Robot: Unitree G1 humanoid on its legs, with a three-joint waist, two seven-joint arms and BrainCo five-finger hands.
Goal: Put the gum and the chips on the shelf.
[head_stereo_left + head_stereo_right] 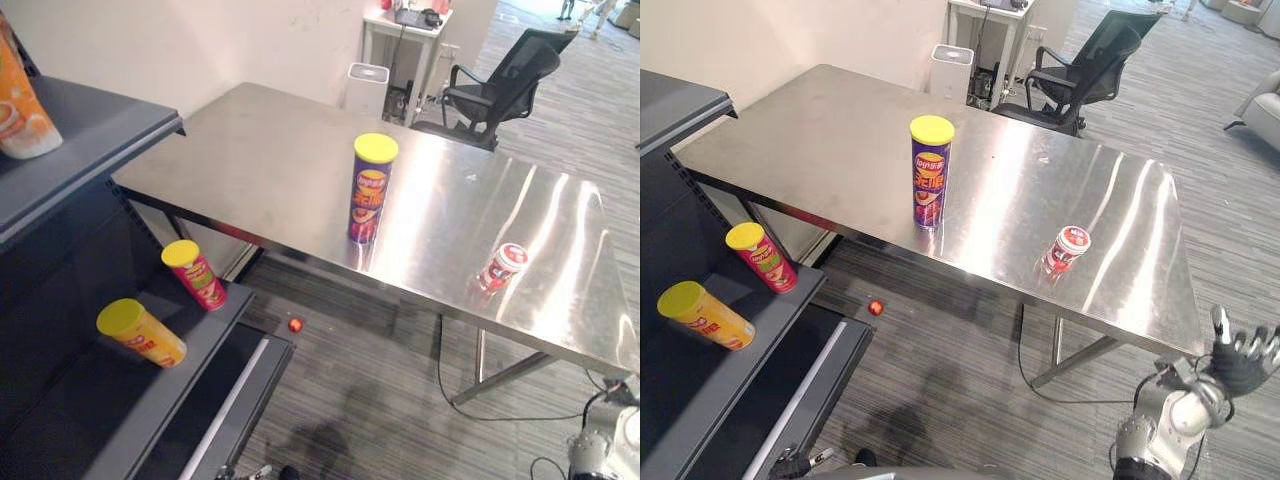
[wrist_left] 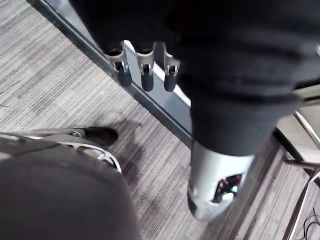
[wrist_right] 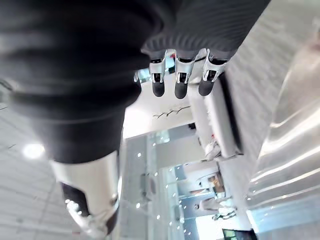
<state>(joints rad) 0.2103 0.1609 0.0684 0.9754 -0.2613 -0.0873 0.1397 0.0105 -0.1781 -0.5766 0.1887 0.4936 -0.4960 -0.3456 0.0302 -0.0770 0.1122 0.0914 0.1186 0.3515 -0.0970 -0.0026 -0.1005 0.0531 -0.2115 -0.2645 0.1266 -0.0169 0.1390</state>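
Pick not started — chips can (image 1: 369, 190) upright mid-counter (image 1: 260, 150), gum jar (image 1: 502, 266) nearer its right end, right robot hand (image 1: 1243, 358) and left robot hand (image 2: 147, 77) low, fingers relaxed, empty — next, probably a right reach for the gum, then the shelf (image 1: 70, 410).

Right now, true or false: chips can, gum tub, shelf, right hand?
1. The tall purple chips can with a yellow lid stands upright on the steel table. True.
2. A red can and a yellow can stand on the dark shelf. True.
3. The small red-and-white gum tub sits on that shelf. False: it is on the table, right of the purple can.
4. The right hand grips the gum tub. False: it is open, empty, clear of the table.
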